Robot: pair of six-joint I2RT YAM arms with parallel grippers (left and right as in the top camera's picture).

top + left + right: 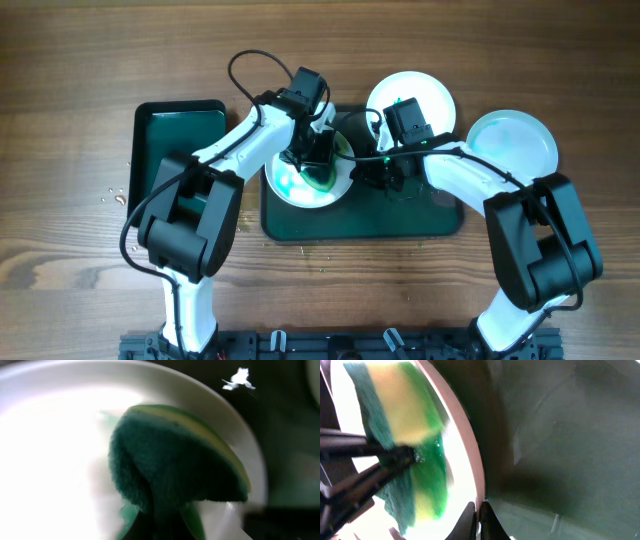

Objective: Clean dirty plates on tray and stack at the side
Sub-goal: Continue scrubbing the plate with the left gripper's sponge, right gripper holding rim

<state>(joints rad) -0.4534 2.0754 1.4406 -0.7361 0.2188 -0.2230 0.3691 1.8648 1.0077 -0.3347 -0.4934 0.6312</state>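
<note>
A white plate with green smears lies on the left half of the dark green tray. My left gripper is over it, shut on a green-and-yellow sponge that presses on the plate. My right gripper is shut on the plate's rim at its right edge, near the tray floor. In the right wrist view the sponge lies on wet green streaks. Two more white plates are in view: one overlaps the tray's back right part and one sits off it to the right.
A smaller dark green bin with a black rim stands left of the tray. A few water drops lie on the wooden table beside it. Both arms cross over the tray's back half.
</note>
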